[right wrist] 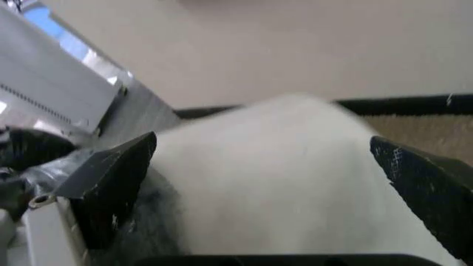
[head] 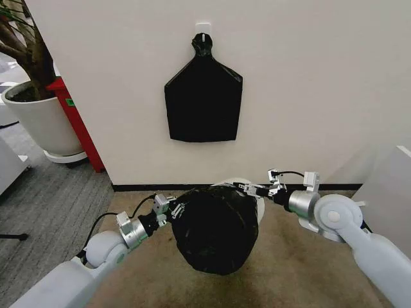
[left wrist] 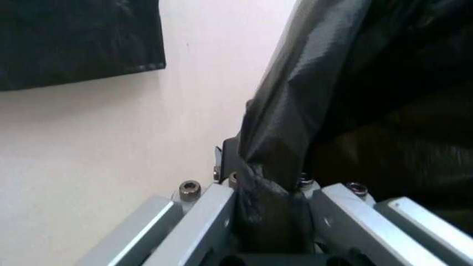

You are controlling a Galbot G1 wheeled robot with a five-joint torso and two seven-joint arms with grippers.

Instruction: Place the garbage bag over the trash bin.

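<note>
Against the cream wall point(head: 308, 77), seen from the head camera, a flat black bag bundle point(head: 203, 96) is hanging from a white hook point(head: 203, 27), and below it the trash bin point(head: 255, 199) is sitting on tan carpet point(head: 295, 269) just in front of the dark baseboard point(head: 148, 187), with the garbage bag point(head: 215, 228) ballooning over most of it. The left gripper point(head: 174, 210) is pinching the bag's left side, while the right gripper point(head: 252, 190) is reaching to the bin's rim. A white plant pot point(head: 38, 115) is standing far left of the wall, beside a red stand point(head: 77, 122). From the left wrist, the fingers point(left wrist: 214, 221) are sitting clamped on a fold of glossy black plastic point(left wrist: 281, 166), the wall behind. From the right wrist, two dark fingertips point(right wrist: 118, 177) are standing spread wide, gripping nothing, either side of the bin's white wall point(right wrist: 281, 177), with carpet and baseboard beyond.
</note>
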